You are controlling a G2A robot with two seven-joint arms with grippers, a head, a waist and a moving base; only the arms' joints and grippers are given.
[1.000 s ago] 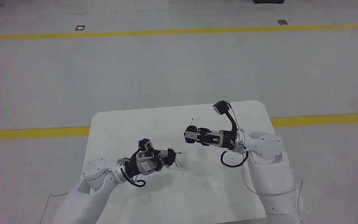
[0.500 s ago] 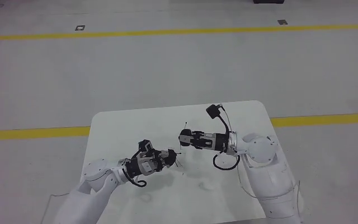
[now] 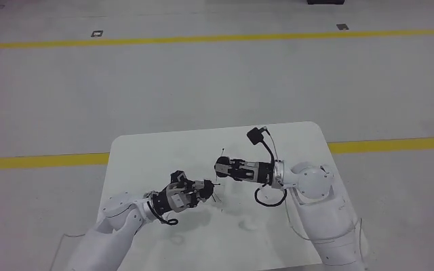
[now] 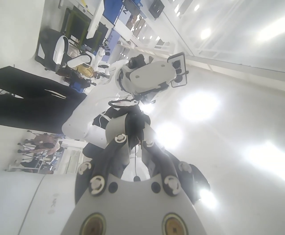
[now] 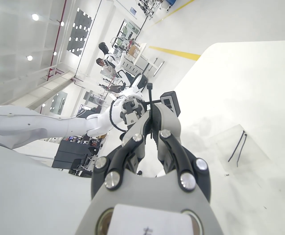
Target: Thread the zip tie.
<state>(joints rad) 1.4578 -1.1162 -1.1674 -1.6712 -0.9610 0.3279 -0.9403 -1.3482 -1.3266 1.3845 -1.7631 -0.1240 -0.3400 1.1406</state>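
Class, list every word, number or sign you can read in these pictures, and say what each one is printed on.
None can be read with certainty.
Faint grey print on the left arm's casing: too faint to read.
Letters on the blue board in the room behind: blurred and cut off.
Mark on the white label on the right wrist casing: cut by the picture's edge.
Dark floor markers: too small to read.

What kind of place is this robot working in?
Probably a big robot workshop or factory hall: yellow lines painted on the floor, high ceiling lights, and what look like other white robots at workbenches behind.
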